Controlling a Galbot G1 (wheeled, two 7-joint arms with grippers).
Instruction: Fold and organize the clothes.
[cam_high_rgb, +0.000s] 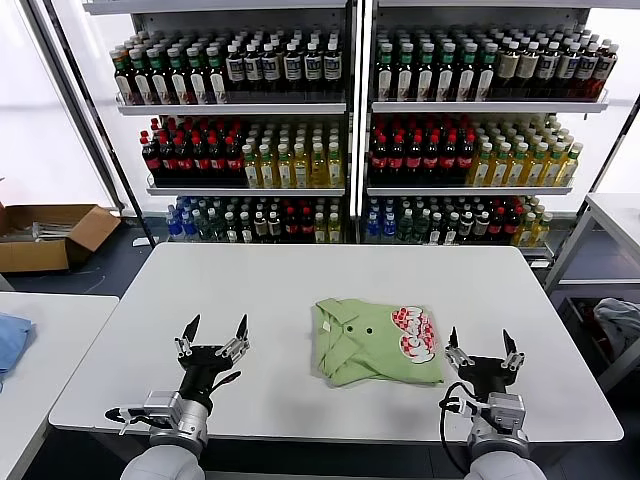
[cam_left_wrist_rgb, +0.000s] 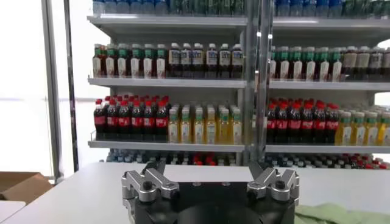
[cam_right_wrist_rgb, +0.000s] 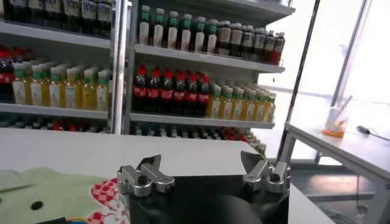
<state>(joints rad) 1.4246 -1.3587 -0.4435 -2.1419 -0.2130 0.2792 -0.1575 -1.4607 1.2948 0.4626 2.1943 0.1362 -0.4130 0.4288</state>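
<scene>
On the counter (cam_high_rgb: 300, 270) the shirt (cam_high_rgb: 375, 342) lies folded between the left gripper (cam_high_rgb: 212, 332) and right gripper (cam_high_rgb: 482, 345), both with fingers wide open and holding nothing, so a careless grab could pull the folds apart.

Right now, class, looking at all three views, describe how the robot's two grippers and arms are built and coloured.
Left gripper and right gripper match: black bodies, silver-grey metal linkages with black screws, and two dark pointed fingers each. Silver-grey wrist housings lead to pale grey arm casings. A black cable loops beside the right wrist.
</scene>
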